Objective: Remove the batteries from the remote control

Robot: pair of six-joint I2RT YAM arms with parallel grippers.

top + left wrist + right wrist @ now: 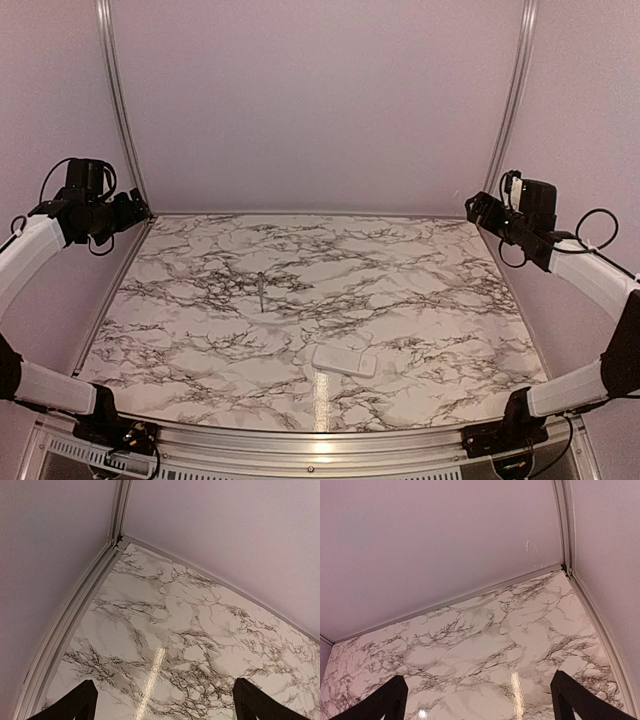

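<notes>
- Remote (343,360) lies on worktop (420,270), near front edge, slightly right of centre.
- Tool (261,290) on worktop, behind and left of remote, well apart from it.
- Left claw (138,210) up by far-left corner; right claw (473,208) up by far-right corner.
- Both claws well apart from remote and tool.
- Wall (320,100) stands behind worktop.

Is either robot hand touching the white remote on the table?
No, the remote control lies alone while the left gripper and right gripper hang high at the sides.

You're in a lab test booth: marbled desk (400,260), plain lilac walls (320,100), aluminium frame rails (120,100).
</notes>
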